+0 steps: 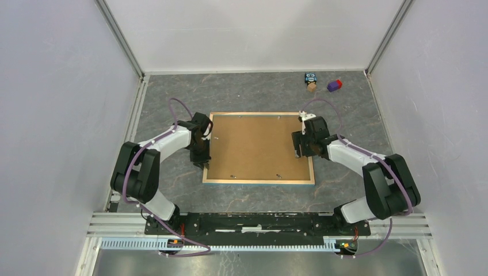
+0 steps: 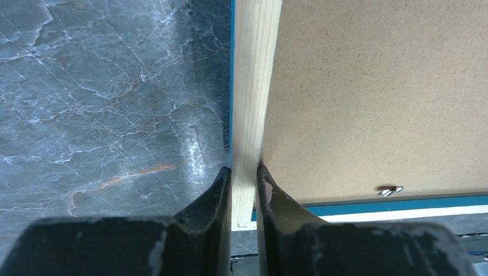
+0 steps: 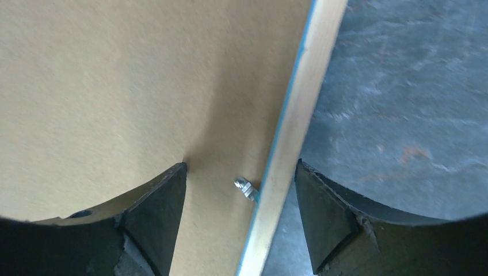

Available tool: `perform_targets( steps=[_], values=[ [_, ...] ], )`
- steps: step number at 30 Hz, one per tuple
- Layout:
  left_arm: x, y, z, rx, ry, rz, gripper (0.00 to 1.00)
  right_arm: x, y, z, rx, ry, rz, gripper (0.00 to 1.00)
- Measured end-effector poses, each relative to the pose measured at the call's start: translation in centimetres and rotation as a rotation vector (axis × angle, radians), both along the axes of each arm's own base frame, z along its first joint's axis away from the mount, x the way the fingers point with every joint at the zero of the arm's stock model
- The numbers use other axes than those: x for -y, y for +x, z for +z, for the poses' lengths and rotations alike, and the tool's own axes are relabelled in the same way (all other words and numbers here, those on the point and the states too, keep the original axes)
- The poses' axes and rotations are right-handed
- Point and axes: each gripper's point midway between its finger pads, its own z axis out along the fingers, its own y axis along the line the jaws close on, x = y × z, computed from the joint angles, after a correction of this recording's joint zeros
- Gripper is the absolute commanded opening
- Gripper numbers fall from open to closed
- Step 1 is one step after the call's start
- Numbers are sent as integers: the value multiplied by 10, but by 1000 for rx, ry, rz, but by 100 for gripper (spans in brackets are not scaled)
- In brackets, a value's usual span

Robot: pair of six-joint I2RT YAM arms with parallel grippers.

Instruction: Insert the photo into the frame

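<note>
The left pincer (image 2: 244, 178) pinches the frame (image 2: 253, 86) by its pale wooden rail; the right pincer (image 3: 241, 167) stands spread astride the opposite rail.

The frame (image 1: 259, 181) lies back-up — left pincer (image 1: 205, 164), right pincer (image 1: 299, 152) flanking.

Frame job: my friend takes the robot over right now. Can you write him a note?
Left gripper: shut on the left rail of the frame.
Right gripper: open, a finger on each side of the right rail, gripping nothing.
Frame: flat on the table, back up, brown board set in it.
Photo: not in view; it may lie under the board, I cannot tell.
Done: board is in the frame.
To do: check the photo is inside, then probably secure the clips.
</note>
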Motion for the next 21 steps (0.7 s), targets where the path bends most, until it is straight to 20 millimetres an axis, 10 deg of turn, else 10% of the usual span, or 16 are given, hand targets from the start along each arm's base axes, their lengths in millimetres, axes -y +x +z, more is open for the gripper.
perform_targets(
  steps=[10, 15, 21],
  values=[
    [23, -26, -2, -27, -115, 77, 10, -20, 83, -2, 39, 166, -31, 76],
    [69, -68, -1, -70, -147, 27, 48, -33, 143, 1, 85, 164, -9, 87],
    [91, -90, 8, -76, -213, -90, 96, -38, 134, 18, 60, 74, 19, 97]
  ],
)
